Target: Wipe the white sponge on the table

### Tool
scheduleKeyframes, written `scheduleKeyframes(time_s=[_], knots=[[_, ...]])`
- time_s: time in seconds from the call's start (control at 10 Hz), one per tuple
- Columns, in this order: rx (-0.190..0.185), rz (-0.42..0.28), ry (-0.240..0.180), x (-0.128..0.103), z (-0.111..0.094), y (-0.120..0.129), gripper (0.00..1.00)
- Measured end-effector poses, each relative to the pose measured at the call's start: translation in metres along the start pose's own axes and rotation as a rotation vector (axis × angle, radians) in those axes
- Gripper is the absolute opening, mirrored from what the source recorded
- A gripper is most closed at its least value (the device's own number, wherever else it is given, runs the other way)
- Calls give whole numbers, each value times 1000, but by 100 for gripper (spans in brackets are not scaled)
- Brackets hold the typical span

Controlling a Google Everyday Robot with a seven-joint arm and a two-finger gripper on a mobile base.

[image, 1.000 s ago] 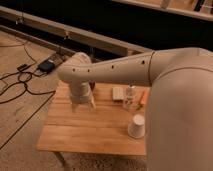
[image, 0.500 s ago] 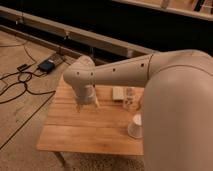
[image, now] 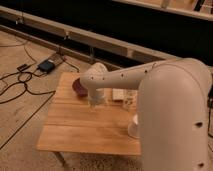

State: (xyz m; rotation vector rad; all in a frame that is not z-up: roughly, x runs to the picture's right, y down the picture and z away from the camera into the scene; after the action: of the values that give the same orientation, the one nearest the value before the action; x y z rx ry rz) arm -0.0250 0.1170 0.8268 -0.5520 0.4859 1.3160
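The table (image: 75, 127) is a small low one with a light wooden plank top. The white sponge (image: 118, 94) lies near its back edge, a small cream block just right of the wrist. My gripper (image: 96, 101) points down at the tabletop, a short way left of the sponge and not touching it. Its fingers stand open with nothing between them. The long white arm reaches in from the right and hides part of the table's right side.
A purple bowl (image: 78, 86) sits at the back left, half hidden behind the wrist. A small clear bottle (image: 129, 102) stands right of the sponge. A white paper cup (image: 134, 128) stands near the arm. Cables and a blue box (image: 46, 65) lie on the floor to the left.
The gripper has slid to the right across the table toward the sponge, uncovering the purple bowl on its left. Its fingers have stayed open.
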Motion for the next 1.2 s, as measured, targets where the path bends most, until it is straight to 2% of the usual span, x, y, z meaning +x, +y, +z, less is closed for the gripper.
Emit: scheduleKeyframes(time_s=[0.3,0.6,1.2], knots=[[31,-39,-27,-29,21,-29,65],[45,-86,-43,-51,34,-43,65],[79,-162,-20,-83,50,-82,65]])
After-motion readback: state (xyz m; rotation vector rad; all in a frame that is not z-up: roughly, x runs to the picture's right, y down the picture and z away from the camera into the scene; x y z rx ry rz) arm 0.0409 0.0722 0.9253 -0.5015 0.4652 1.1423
